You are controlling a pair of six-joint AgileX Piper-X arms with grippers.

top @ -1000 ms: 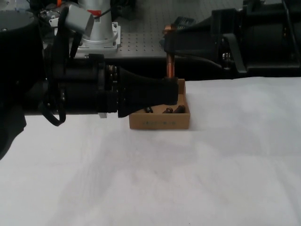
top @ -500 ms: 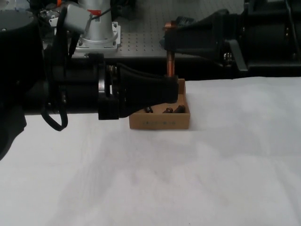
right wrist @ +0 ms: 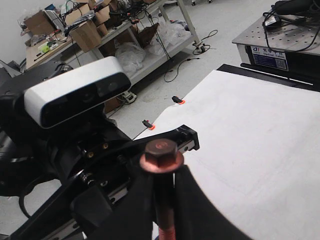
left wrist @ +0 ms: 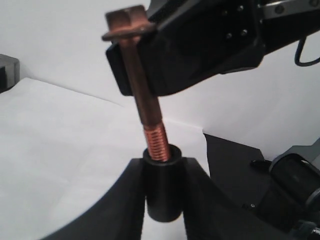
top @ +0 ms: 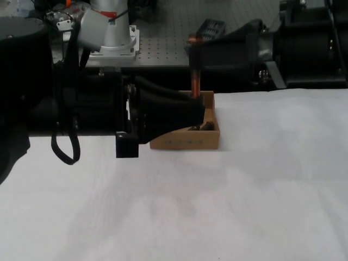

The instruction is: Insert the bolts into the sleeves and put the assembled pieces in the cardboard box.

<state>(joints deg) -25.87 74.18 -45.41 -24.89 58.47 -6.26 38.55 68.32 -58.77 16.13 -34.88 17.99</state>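
Above your white table (top: 244, 190), the right hand (right wrist: 162, 190) pinches the bolt (left wrist: 142, 95) just under its head, and the left hand (left wrist: 163, 172) clamps the sleeve (left wrist: 163, 200). Both seem rigid and slick, so squeeze firmly.

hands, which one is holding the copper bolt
The right hand grips the copper hex-head bolt; the left hand holds the black cylindrical sleeve instead.

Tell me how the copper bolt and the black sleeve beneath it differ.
Colour: the copper-coloured hex-head bolt is reddish metal; the black cylindrical sleeve is plain black.
Shape: the bolt is long and thin, the sleeve short and stout.
Holder: the right claw grips the bolt near its head; the left claw clamps the sleeve.
Shared: both stand upright, with the bolt's threaded tip at the sleeve's mouth.
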